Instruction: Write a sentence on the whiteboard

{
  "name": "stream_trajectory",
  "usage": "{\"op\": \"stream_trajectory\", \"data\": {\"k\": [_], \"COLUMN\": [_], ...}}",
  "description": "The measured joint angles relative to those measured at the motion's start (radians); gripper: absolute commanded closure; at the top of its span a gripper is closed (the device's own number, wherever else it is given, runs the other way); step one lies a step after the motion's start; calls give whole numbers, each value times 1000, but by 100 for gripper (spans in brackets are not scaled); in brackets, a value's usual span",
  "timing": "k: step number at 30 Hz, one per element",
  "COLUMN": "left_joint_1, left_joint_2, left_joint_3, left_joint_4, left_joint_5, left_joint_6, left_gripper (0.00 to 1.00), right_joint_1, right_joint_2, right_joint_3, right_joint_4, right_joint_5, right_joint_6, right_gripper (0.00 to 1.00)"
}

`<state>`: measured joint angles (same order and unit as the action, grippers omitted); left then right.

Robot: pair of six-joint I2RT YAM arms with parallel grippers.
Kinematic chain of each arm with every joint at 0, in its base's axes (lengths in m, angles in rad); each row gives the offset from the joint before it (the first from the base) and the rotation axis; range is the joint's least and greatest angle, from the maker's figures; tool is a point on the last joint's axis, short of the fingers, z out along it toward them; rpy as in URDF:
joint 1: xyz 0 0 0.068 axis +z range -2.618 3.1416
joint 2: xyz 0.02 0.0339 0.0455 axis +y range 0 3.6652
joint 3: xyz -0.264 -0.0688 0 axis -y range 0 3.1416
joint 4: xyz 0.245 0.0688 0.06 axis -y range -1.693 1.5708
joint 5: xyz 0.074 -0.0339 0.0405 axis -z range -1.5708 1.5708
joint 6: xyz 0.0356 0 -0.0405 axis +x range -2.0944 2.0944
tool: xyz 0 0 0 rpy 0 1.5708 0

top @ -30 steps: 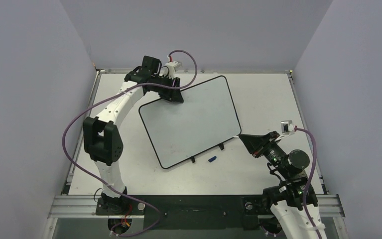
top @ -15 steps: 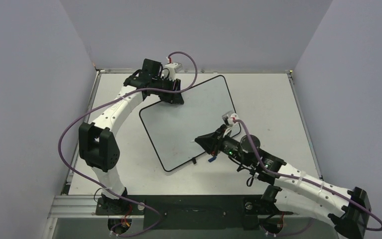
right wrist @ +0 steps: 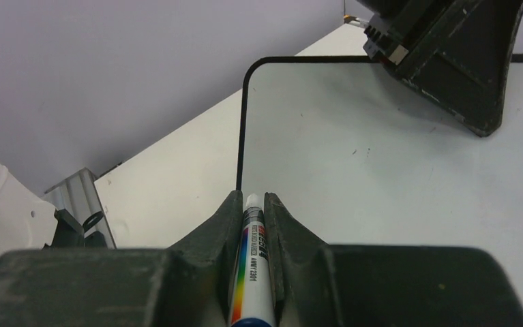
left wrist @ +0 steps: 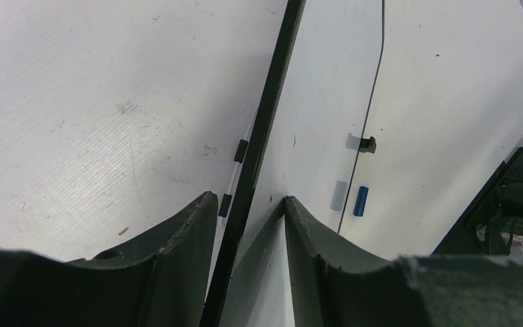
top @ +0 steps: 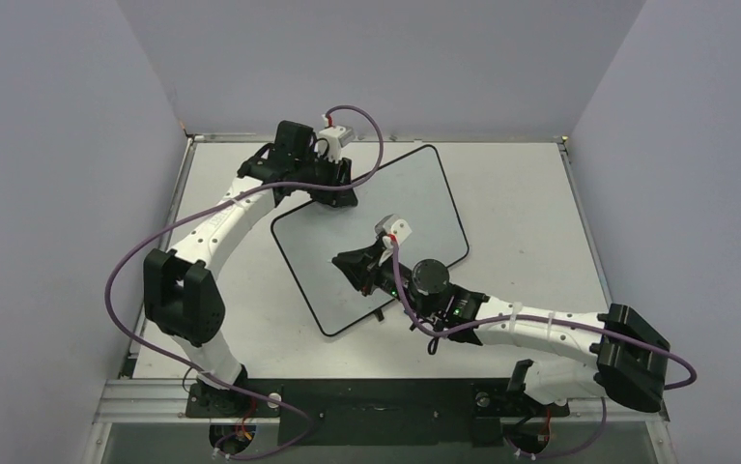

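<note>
Marker point(right wrist: 250, 259) poised over the whiteboard point(top: 385, 208), gripped at its far-left edge.

Sits angled on the worktop point(top: 521, 193), left of centre. Clamps the board's far-left edge in the left claw point(top: 332, 198), one finger on each face. Pinches a rainbow-labelled marker, white tip forward, in the pressed-together right claw point(top: 342, 263) above the board's near-left part; cannot tell whether the tip touches. Shows a small blue cap point(left wrist: 361, 201) just beside the board's near edge.
</note>
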<state>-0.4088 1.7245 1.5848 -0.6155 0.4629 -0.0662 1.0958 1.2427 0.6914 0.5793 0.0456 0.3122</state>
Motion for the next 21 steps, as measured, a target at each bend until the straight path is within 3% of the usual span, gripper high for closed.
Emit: {"op": "stream_trajectory", "data": {"k": [12, 21], "left_joint_1": [-4, -4], "left_joint_2": [-59, -88], "left_joint_3": [-72, -102], "left_joint_4": [74, 95], "left_joint_5": [19, 12], "left_joint_6": [30, 21], "left_gripper": [100, 100], "right_joint_1": [6, 14], "right_joint_2": [114, 223], "right_joint_3": [80, 131], "right_joint_4": [187, 233], "right_joint_5": [2, -4], "right_joint_6": [-117, -171], "right_gripper": [100, 100]}}
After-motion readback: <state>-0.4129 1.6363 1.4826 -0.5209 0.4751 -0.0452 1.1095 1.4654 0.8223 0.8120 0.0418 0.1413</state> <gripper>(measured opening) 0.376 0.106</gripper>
